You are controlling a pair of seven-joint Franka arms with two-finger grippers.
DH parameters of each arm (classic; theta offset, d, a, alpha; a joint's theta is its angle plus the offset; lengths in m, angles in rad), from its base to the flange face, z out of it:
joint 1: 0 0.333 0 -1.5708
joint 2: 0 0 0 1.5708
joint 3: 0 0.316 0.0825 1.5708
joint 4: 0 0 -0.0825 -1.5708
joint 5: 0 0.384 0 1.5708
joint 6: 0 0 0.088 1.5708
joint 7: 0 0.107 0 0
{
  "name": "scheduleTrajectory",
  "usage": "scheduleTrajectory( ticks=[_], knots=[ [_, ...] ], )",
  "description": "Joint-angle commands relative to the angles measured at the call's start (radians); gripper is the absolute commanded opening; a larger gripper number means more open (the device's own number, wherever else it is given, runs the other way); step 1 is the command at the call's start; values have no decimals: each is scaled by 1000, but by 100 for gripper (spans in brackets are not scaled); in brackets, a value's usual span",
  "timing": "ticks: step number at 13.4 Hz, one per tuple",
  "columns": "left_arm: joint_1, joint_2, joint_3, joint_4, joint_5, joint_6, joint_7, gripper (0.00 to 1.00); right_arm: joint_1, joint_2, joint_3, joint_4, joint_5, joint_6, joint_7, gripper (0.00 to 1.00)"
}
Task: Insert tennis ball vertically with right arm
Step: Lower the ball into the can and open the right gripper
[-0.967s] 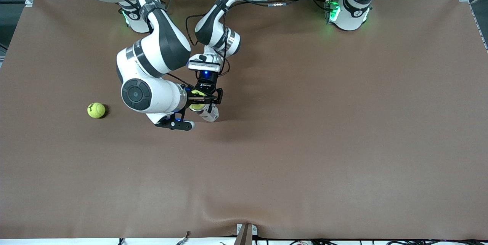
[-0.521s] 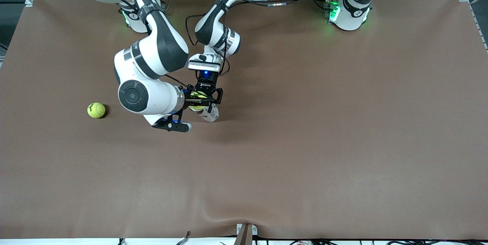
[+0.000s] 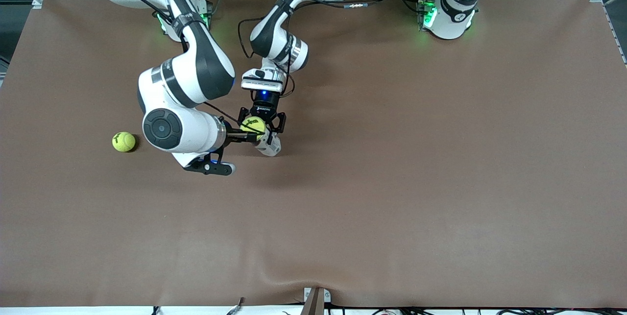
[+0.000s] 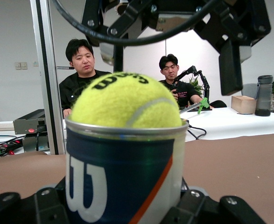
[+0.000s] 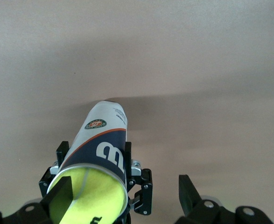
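A: Logging the moment: the tennis ball [image 3: 253,125] sits in the mouth of the can [image 4: 122,177], its upper half proud of the rim. It is lodged, not seated.

B: And the right end effector [image 5: 127,198]?

A: Fingers spread wide with nothing between them (one dark pad shows against the ball in the right wrist view, the other stands well clear). It hangs over the can mouth, just toward the right arm's end of the table. I read that as the ball released.

B: Who holds the can?

A: The left end effector [image 3: 258,129], high on the can, one finger on each side of the body. The can stands upright on the brown table [image 3: 392,182]. How hard those fingers press I cannot judge; they look to be against the can wall.

B: So which step is this?

A: My judgement: insertion begun, not finished. Next move wants either a straight downward push on the ball's crown with the right fingers, or a clean lift away if a resting ball counts. The can must stay steady meanwhile.

B: The second ball?

A: Another tennis ball [image 3: 123,141] lies on the table toward the right arm's end, well apart, untouched.
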Motion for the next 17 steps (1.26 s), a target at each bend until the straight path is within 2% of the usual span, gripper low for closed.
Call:
scheduleTrajectory(
  ticks=[1, 10, 11, 15, 17],
  knots=[
    [4, 4, -7, 6, 30, -4, -63, 81, 0, -10, 9, -31, -16, 9, -9, 100],
    [4, -1, -19, 6, 30, -5, -73, 81, -16, -19, 7, -35, -16, -3, -41, 100],
    [4, -1, -19, 6, 30, -5, -73, 81, -48, -21, 3, -32, -18, -12, -114, 100],
    [4, -2, -19, 6, 28, -5, -74, 81, -294, -12, 0, -29, -41, -25, -446, 100],
    [3, -4, -19, 6, 30, -5, -74, 82, -358, -6, 1, -29, -137, 0, -544, 100]
  ],
)
